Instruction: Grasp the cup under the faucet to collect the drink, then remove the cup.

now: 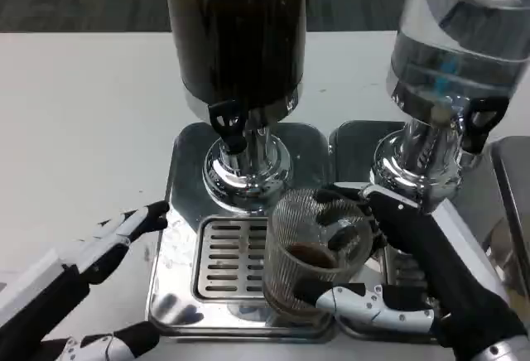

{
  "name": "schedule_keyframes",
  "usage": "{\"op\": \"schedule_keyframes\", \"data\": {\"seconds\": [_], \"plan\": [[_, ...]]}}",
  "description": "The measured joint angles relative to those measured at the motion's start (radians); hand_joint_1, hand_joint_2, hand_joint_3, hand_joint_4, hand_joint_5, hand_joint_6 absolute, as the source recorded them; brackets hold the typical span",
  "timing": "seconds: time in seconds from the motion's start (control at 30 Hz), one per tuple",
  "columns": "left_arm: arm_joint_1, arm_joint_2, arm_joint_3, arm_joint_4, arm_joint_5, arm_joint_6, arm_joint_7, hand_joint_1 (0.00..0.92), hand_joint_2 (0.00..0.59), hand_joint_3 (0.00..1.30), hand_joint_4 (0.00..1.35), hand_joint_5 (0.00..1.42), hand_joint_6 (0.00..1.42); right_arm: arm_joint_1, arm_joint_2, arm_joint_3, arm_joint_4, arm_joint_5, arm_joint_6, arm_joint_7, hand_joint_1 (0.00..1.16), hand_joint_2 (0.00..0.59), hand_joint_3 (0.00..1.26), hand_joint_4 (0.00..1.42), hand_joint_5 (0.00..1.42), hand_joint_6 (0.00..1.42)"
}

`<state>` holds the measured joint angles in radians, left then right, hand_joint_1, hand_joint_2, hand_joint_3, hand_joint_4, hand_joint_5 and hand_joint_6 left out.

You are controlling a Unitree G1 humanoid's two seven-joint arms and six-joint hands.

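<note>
A clear ribbed glass cup [310, 253] with a little dark drink at its bottom stands over the drip grille [228, 257], a bit to the right of the black faucet tap [227, 121] of the dark drink dispenser [236, 30]. My right hand [389, 257] wraps around the cup from the right, fingers behind it and thumb in front. My left hand [108, 245] hovers at the left edge of the steel base [186, 162] with fingers stretched out, holding nothing.
A second dispenser with clear liquid [460, 38] stands at the right on its own chrome foot [414, 166], its black tap [480, 121] close above my right forearm. White table surface [83, 129] spreads to the left.
</note>
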<state>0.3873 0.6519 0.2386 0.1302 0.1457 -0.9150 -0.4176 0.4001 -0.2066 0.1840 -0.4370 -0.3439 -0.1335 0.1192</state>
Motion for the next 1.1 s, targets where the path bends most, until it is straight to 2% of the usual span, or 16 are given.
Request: {"op": "schedule_keyframes", "data": {"seconds": [0.37, 0.8, 1.1], "plan": [[0.032, 0.014, 0.034, -0.031, 0.068, -0.007, 0.043, 0.0, 0.096, 0.0, 0.0, 0.0, 0.0, 0.001, 0.0, -0.009, -0.003, 0.001, 0.001, 0.0, 0.71, 0.262, 0.49, 0.54, 0.64, 0.69], [0.033, 0.037, 0.034, -0.029, 0.088, -0.007, 0.05, 0.0, 0.086, 0.0, 0.0, 0.0, 0.0, 0.009, -0.001, -0.013, -0.011, 0.016, 0.008, 0.012, 0.7, 0.27, 0.49, 0.55, 0.64, 0.69], [0.033, 0.038, 0.025, -0.023, 0.088, -0.007, 0.05, 0.0, 0.082, 0.0, 0.0, 0.0, 0.0, 0.022, -0.004, -0.015, -0.037, 0.019, 0.01, 0.018, 0.7, 0.271, 0.49, 0.55, 0.65, 0.7]]}}
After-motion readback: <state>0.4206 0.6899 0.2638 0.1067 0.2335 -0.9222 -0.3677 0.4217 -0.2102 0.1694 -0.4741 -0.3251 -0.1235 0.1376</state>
